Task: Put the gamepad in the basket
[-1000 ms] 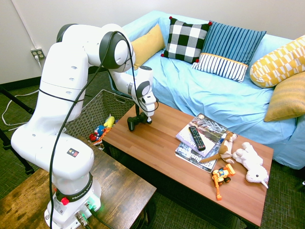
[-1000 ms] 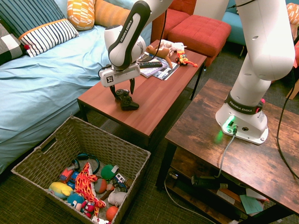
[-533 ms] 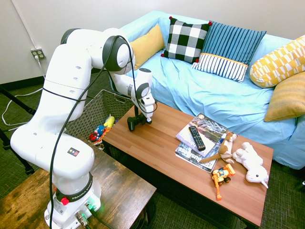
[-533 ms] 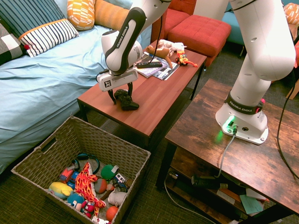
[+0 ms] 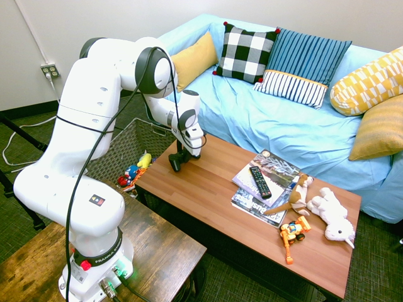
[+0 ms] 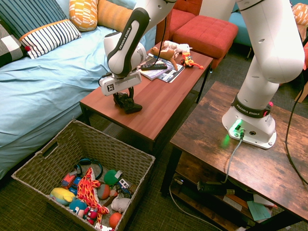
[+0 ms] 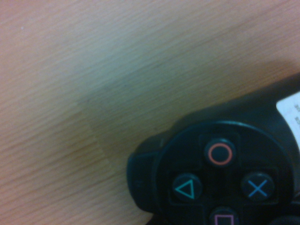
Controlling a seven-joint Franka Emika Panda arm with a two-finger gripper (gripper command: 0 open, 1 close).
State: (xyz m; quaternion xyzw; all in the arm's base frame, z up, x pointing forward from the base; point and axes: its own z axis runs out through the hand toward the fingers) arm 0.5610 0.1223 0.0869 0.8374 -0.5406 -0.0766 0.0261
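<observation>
Your gripper [image 6: 123,98] is down on the small black plastic gamepad [image 6: 128,103]; fingers straddle it, grip unclear.

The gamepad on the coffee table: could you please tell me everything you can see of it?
The gamepad is small, black, seemingly plastic, with curved handles. The wrist view shows round face buttons: a red circle, blue cross, green triangle and part of a pink square. It lies on the reddish wooden table, near the basket-side end. The hand is down over it; contact is unclear.
</observation>
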